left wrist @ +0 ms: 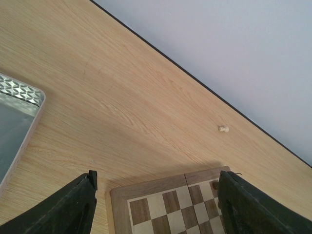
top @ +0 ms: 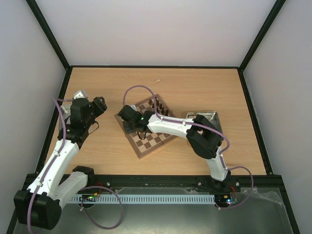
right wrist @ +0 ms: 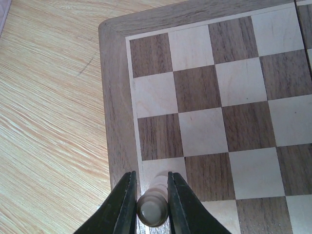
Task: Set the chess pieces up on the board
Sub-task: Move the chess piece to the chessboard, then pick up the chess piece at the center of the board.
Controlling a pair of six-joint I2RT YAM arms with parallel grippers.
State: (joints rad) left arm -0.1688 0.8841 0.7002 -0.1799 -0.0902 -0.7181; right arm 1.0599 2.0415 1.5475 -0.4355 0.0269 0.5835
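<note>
While the right fingers (right wrist: 126, 210) clench the cream piece (right wrist: 153, 209), lower it upright, centred on the board (right wrist: 117, 97) edge square; left fingers (left wrist: 63, 210) stand released.

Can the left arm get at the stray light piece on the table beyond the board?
Probably yes: the left hand is open and empty, facing the stray piece, with only bare table between them. The right arm's cable loops nearby, though.

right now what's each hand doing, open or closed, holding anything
Left hand: open, holding nothing.
Right hand: closed on a cream chess piece at the chessboard edge.
</note>
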